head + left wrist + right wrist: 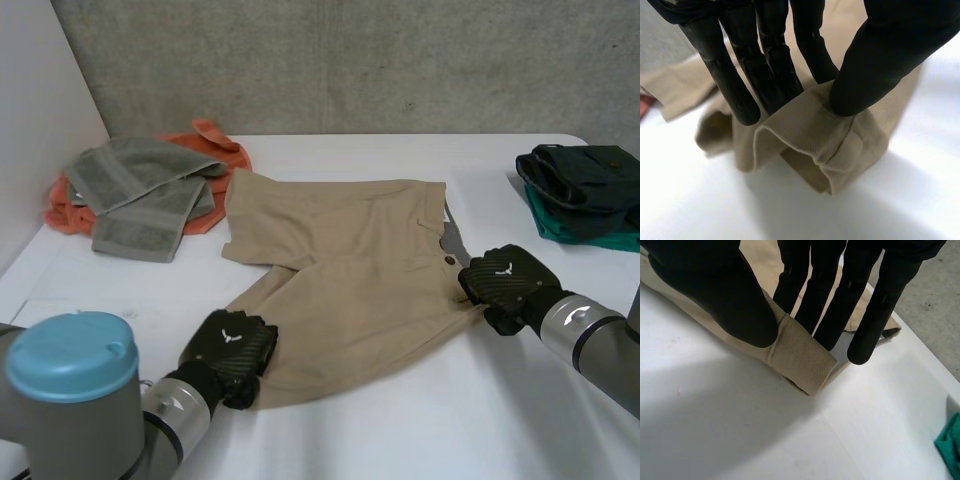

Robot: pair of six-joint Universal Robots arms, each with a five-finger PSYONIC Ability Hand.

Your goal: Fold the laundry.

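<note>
A pair of tan shorts (pixel 350 270) lies spread on the white tabletop (pixel 450 420), waistband toward the robot's right and legs toward its left; the left robot hand (pixel 232 348) is at the hem of the near leg, where its wrist view shows the thumb (pixel 880 65) pressing the folded hem against the fingers (pixel 740 90), clamped on the cloth with that edge lifted off the tabletop; the right robot hand (pixel 505 280) is at the near waistband corner, thumb (pixel 725 300) and fingers (pixel 820 315) pinching the band, the corner raised a little; at the far left a grey towel (pixel 140 190) lies over an orange cloth (pixel 215 140); at the far right dark garments (pixel 585 175) sit on a teal cloth (pixel 570 232).
</note>
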